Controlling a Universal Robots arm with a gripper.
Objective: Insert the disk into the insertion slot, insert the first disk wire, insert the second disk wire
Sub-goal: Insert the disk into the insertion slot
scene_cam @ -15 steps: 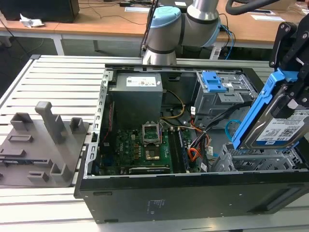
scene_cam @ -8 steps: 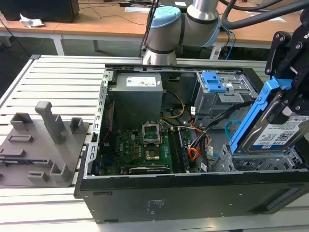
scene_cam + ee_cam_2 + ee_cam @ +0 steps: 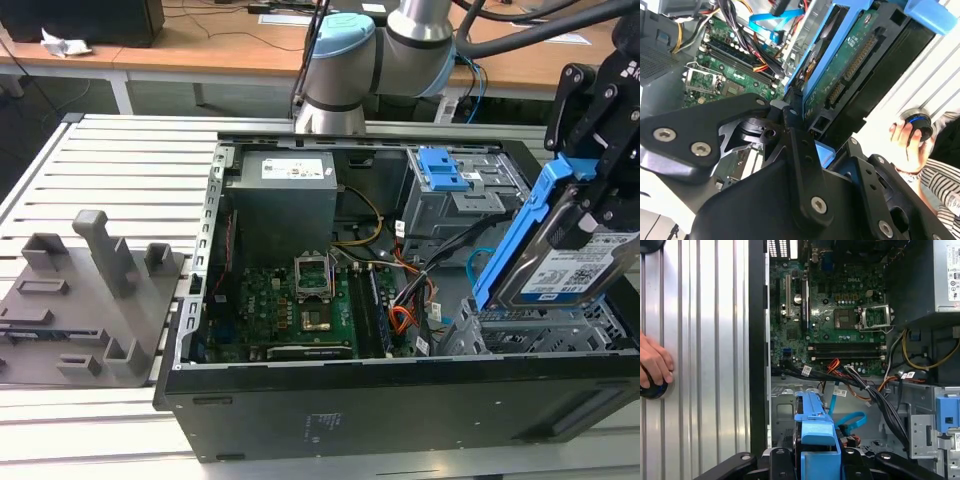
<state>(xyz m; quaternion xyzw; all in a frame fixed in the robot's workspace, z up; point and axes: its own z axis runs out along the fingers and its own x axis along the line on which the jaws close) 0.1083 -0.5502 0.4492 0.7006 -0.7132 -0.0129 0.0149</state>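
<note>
My gripper (image 3: pixel 592 195) is shut on the disk (image 3: pixel 572 268), a silver drive with a white label in a bright blue carrier. I hold it tilted, its lower end just above the insertion slot (image 3: pixel 530 335), the perforated grey cage at the case's near corner on the exterior view's right. In the second wrist view the disk's green circuit side (image 3: pixel 850 60) sits between my black fingers (image 3: pixel 800 150). The second disk wire (image 3: pixel 480 262), a light blue cable (image 3: pixel 850 420), loops beside the cage. The first disk wire (image 3: pixel 403 320), dark with red and orange strands, lies by the motherboard.
The open computer case (image 3: pixel 400 400) holds a motherboard (image 3: pixel 290 300), a power supply (image 3: pixel 285 200) and a grey bay with a blue latch (image 3: pixel 445 175). A grey fixture (image 3: pixel 90 300) stands on the slatted table. A person's hand (image 3: pixel 655 365) rests on a knob beside the case.
</note>
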